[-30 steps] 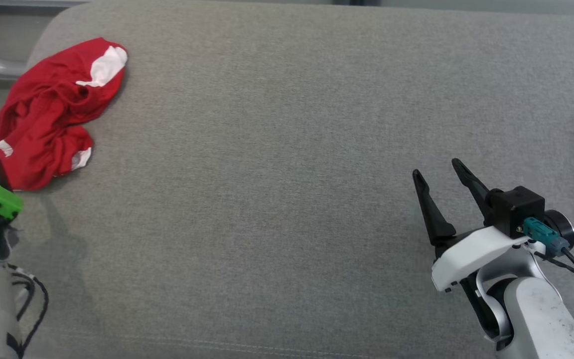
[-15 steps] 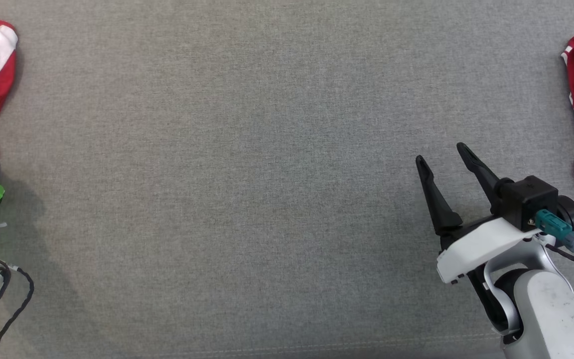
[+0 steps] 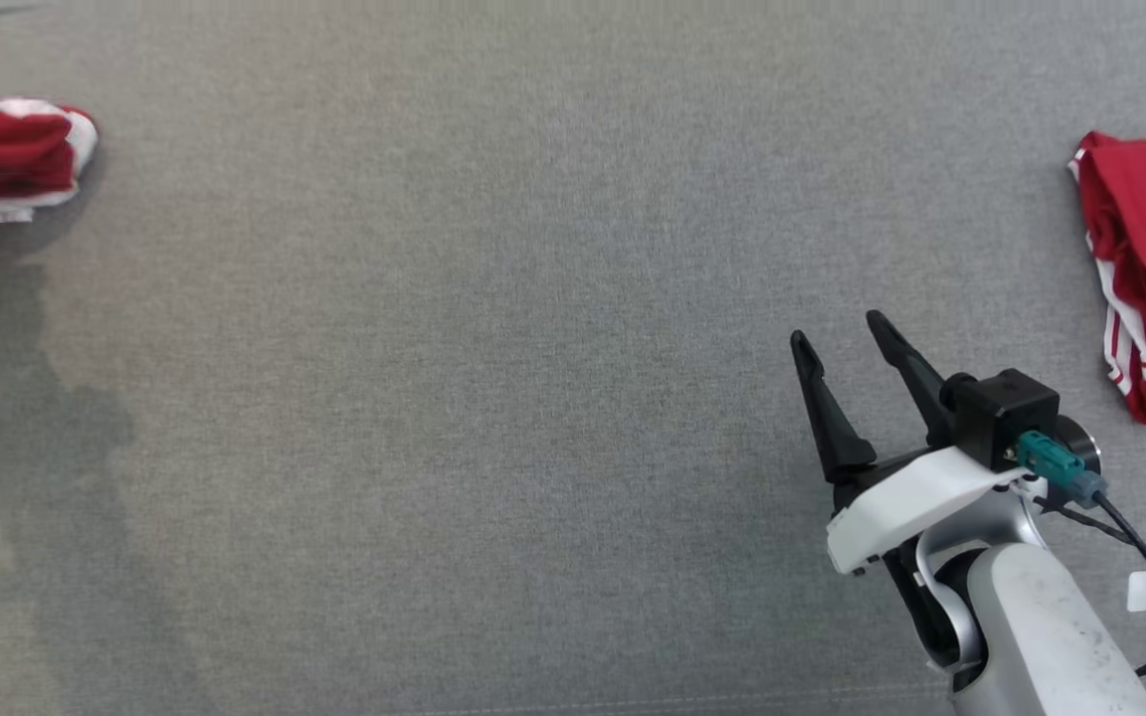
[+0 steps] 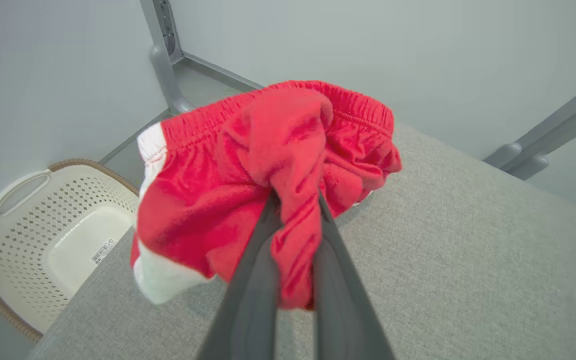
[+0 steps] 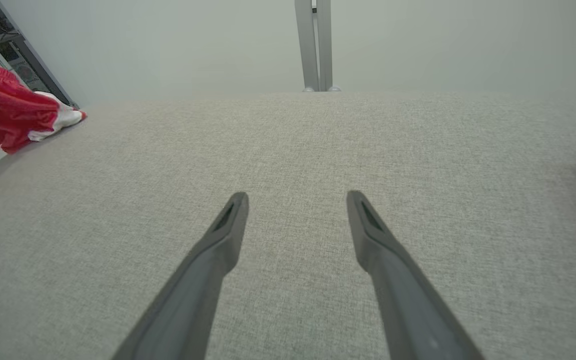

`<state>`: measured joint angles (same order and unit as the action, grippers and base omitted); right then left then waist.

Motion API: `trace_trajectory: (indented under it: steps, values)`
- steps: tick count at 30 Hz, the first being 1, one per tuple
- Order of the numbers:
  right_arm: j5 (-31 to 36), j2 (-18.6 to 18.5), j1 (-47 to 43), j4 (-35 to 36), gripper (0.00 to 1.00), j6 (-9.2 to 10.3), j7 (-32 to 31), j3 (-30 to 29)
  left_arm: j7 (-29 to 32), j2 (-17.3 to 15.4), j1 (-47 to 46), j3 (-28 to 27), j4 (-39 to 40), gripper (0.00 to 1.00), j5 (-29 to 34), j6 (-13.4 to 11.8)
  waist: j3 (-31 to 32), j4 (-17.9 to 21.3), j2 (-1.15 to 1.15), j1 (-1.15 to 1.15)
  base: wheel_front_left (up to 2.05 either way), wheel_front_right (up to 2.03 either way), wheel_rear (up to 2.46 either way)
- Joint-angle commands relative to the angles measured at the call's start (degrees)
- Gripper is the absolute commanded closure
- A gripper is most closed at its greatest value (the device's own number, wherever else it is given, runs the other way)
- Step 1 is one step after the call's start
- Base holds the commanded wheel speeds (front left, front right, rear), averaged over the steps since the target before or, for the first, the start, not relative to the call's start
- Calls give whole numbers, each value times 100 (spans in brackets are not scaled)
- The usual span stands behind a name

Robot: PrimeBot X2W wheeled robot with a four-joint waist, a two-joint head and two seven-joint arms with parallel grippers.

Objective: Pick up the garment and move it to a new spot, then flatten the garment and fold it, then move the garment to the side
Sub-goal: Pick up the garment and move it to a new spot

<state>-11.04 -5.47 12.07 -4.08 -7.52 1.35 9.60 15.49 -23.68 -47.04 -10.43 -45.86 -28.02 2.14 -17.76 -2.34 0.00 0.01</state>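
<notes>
A cream perforated basket (image 4: 43, 225) sits below the grey fabric table's (image 3: 483, 348) left edge. My left pincer (image 4: 296, 200) pinches the crumpled red-and-white shorts (image 4: 268, 150) at that edge, their waistband farthest from me. My right pincer (image 3: 835, 328) is spread.

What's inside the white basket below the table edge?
A barcode sticker lies on the bottom of the white basket; I see no clothes in the visible part. Its right side is covered by the red shorts clamped in the left gripper, so that part can't be checked.

Red garment (image 4: 268, 165) pinched in left claw (image 4: 295, 200) above grey cushion (image 4: 468, 260)
</notes>
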Motion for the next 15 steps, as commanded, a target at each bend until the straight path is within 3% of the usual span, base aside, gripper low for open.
trace_trajectory:
  steps: [1, 7, 15]
  values:
    - [-79, 33, 36, -81, 0, 6, 85, 28, -2, -58, -150, 58, 176, 100, 50, 68, 478, -91, 0, -1, 0, 0, 0]
    - [-163, 139, -57, -390, 0, 6, 295, 66, 164, 175, -350, 448, 1128, 100, 23, 317, 958, 22, 0, -1, 0, 0, 0]
    - [-202, 199, -137, -530, 0, 6, 390, -19, 438, 805, -253, 1158, 2452, 100, -270, 488, 1151, 551, 0, -1, 0, 0, 0]
